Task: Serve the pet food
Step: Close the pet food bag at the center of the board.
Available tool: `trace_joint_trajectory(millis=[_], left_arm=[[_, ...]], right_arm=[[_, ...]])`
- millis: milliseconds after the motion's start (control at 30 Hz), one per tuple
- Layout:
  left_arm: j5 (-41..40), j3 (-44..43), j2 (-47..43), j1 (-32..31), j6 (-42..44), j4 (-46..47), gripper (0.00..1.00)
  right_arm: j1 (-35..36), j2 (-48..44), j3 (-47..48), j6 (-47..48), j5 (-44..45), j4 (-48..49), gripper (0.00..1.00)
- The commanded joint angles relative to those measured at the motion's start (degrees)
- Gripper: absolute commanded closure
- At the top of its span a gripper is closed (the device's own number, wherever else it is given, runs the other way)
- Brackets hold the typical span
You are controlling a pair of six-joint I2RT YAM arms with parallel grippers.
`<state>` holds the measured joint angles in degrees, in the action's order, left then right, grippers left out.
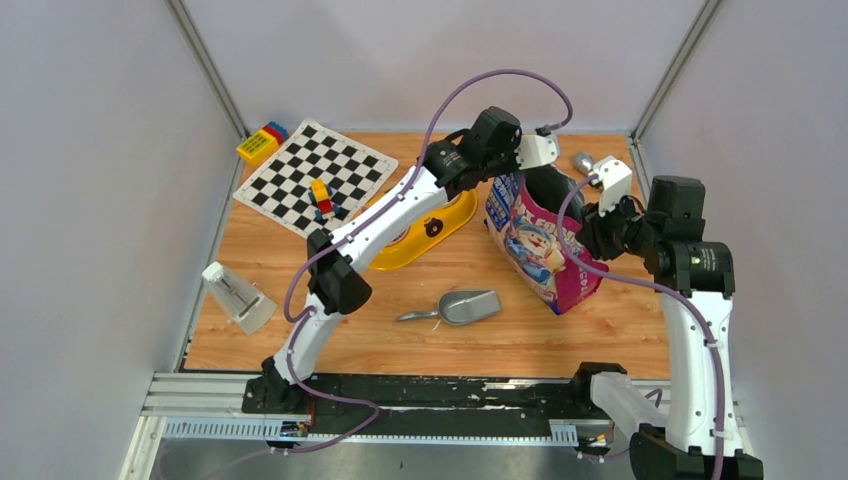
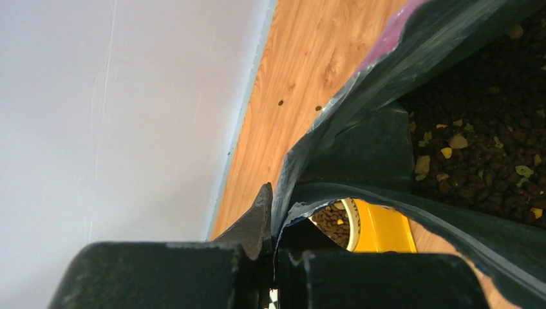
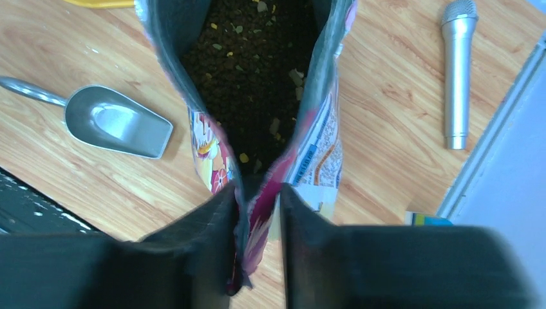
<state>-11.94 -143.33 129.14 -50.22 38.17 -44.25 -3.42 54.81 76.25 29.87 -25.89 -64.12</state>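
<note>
well, the pet food (image 3: 251, 71), small dark brown pellets with pale yellow flecks, sits inside the open bag (image 1: 545, 250) on the desk's (image 1: 560, 340) right. left gripper (image 2: 273, 222) clenches its rim; right gripper (image 3: 257, 212) straddles the opposite rim, jaws apart.

I'm looking down on a light wood-grain counter (image 1: 560, 340) boxed in on three sides by plain pale grey panels: the left wall (image 1: 90, 200), the far wall (image 1: 420, 50) and the right wall (image 1: 790, 100). Slim metal posts (image 1: 205, 65) run up both far corners. A black rail (image 1: 440, 388) on aluminium framing (image 1: 200, 402) lines the near edge. The light is soft and even, and the shadows are faint.
</note>
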Motion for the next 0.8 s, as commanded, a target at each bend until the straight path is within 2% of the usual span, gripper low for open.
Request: trace_joint_trajectory(millis=[0,67,200,367,433,600,667,767], left_arm=[[-6.5,-4.4,-1.3,1.1,-0.1,7.1,1.0],[-7.3,-4.0,-1.3,1.2,0.1,6.9,1.0],[-8.7,-2.7,-1.8,1.4,0.9,6.9,1.0],[-9.0,-2.9,-2.7,3.3,-0.4,6.4,1.0],[-7.2,-3.0,-3.8,3.8,-1.1,5.6,1.0],[3.9,0.0,-9.0,4.0,-4.3,3.2,1.0],[6.3,-0.2,-10.4,4.0,-5.9,1.1,1.0],[7.4,1.1,-12.9,4.1,-7.0,-1.0,1.0]], right_arm=[[3.1,-0.5,0.8,-2.3,9.8,4.2,0.82],[3.2,-1.1,1.2,-1.6,14.1,4.7,0.99],[3.2,-3.7,2.1,2.4,20.8,5.2,1.0],[3.1,-6.2,3.9,5.9,24.6,6.6,1.0],[1.8,-6.3,5.3,7.2,23.7,6.6,1.0],[-2.6,-4.4,6.5,9.4,19.9,6.7,1.0],[-7.2,-3.7,7.5,10.0,16.0,6.8,1.0],[-18.2,-2.0,8.6,12.9,4.1,6.5,1.0]])
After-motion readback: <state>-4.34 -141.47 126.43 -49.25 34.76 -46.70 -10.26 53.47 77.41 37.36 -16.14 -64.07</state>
